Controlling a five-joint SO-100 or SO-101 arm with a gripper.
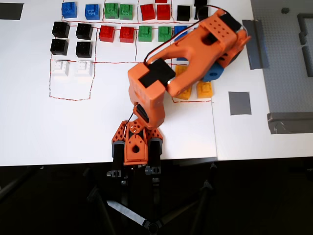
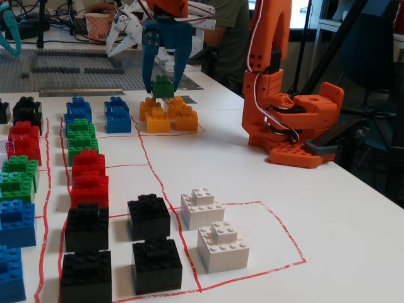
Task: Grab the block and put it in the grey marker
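Note:
In the fixed view my blue gripper point(image 2: 163, 88) hangs above the yellow bricks point(image 2: 167, 115), shut on the green block point(image 2: 163, 84), which is lifted clear of the table. From overhead the orange arm point(image 1: 195, 49) reaches to the right and hides the block. Only a blue part of the gripper point(image 1: 213, 74) peeks out there, over the right-hand yellow bricks point(image 1: 204, 89). The grey marker point(image 1: 239, 103) is a flat square on the table, a short way right of and below the gripper, with nothing on it.
Rows of black point(image 1: 71, 38), white point(image 1: 72, 67), red point(image 1: 113, 33), green point(image 1: 155, 33) and blue point(image 1: 78, 10) bricks fill the red-outlined areas. Grey tape strips point(image 1: 254, 44) and a grey baseplate point(image 1: 288, 63) lie right. A darker grey patch point(image 1: 11, 11) sits top left. The arm's base point(image 1: 134, 144) stands at the front edge.

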